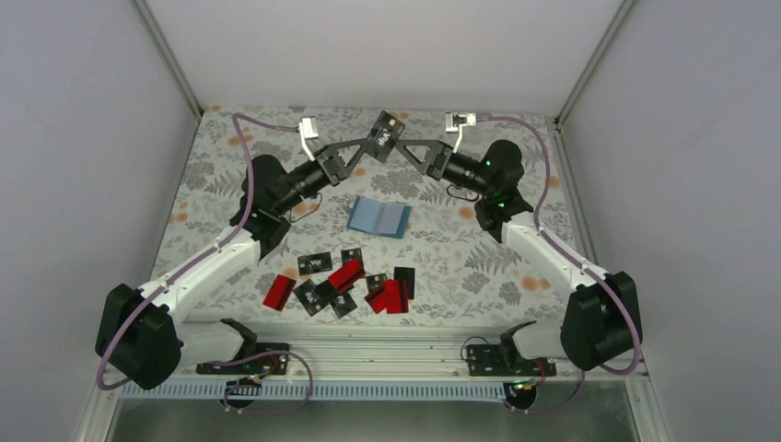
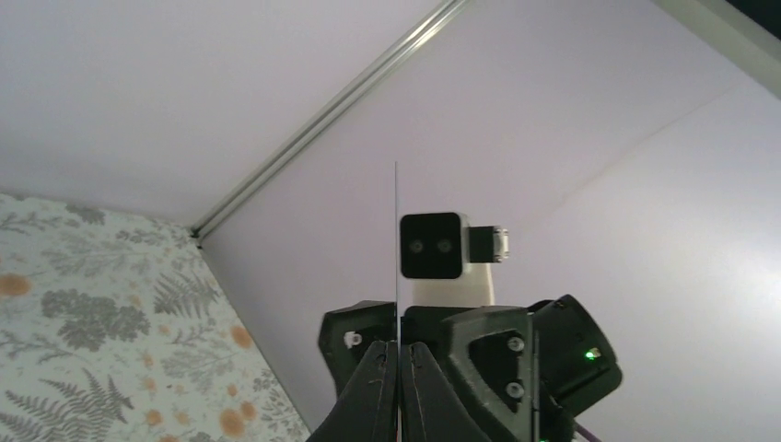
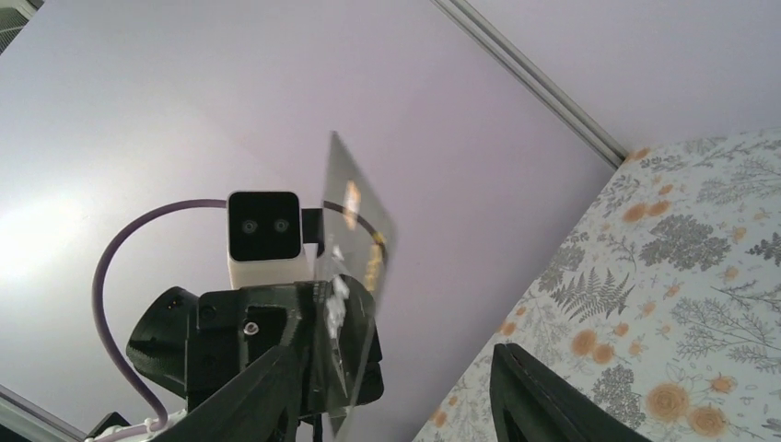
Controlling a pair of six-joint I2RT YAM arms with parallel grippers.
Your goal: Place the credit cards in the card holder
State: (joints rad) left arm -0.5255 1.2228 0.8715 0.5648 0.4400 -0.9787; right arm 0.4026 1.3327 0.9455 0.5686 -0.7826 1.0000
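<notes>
A black credit card [image 1: 388, 135] is held up in the air over the back of the table. My left gripper [image 1: 367, 150] is shut on it; in the left wrist view the card [image 2: 397, 239] stands edge-on between the closed fingers [image 2: 397, 357]. My right gripper [image 1: 411, 149] faces it, open; in the right wrist view the card [image 3: 355, 276] sits close to the left finger [image 3: 267, 387], well clear of the right finger [image 3: 543, 401]. The teal card holder [image 1: 378, 216] lies open on the table. Several red and black cards [image 1: 341, 281] lie scattered nearer the front.
The flower-patterned table cover [image 1: 479, 249] is walled by white panels at the back and sides [image 1: 368, 55]. A metal rail [image 1: 387, 345] with the arm bases runs along the front edge.
</notes>
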